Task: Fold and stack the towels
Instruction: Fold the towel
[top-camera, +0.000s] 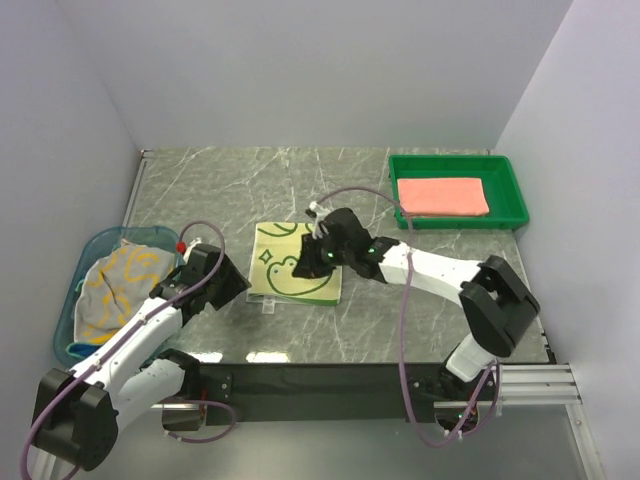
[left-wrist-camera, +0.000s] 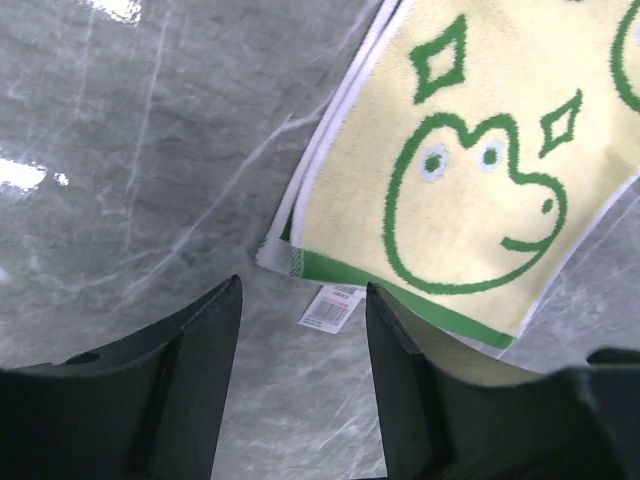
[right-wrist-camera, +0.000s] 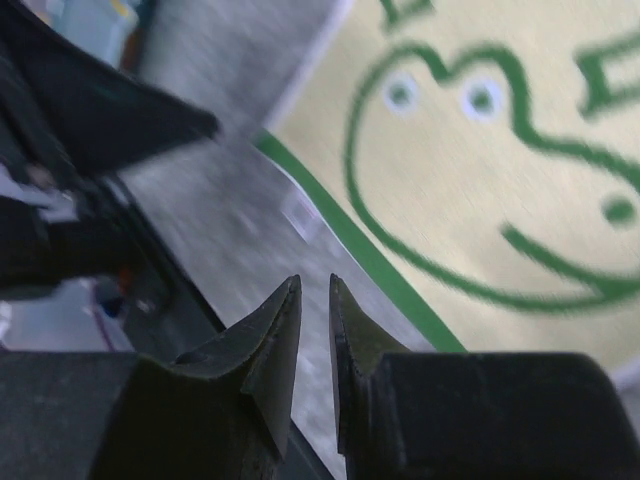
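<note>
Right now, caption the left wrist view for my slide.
Left jaws open above marble table, near tagged corner of frog towel.

**Table** (top-camera: 350, 190): one, flat top with a grey-green marble pattern and pale veins. It fills the floor of the enclosure.
**Metal trim** (top-camera: 133, 195): narrow strip along the table's left edge, with a similar strip along the right edge.
**Black strip** (top-camera: 330, 380): runs along the table's near edge.
**Aluminium rail** (top-camera: 535, 382): slotted, at the near right corner.
**Back wall** (top-camera: 320, 70): plain, pale, matte, unmarked.
**Left wall** (top-camera: 50, 150): same finish, meets the back wall in a corner.
**Right wall** (top-camera: 590, 140): same, faintly lilac.
**Light:** even and soft, with bright glare patches (top-camera: 265, 357) on the marble near the front edge.
</note>
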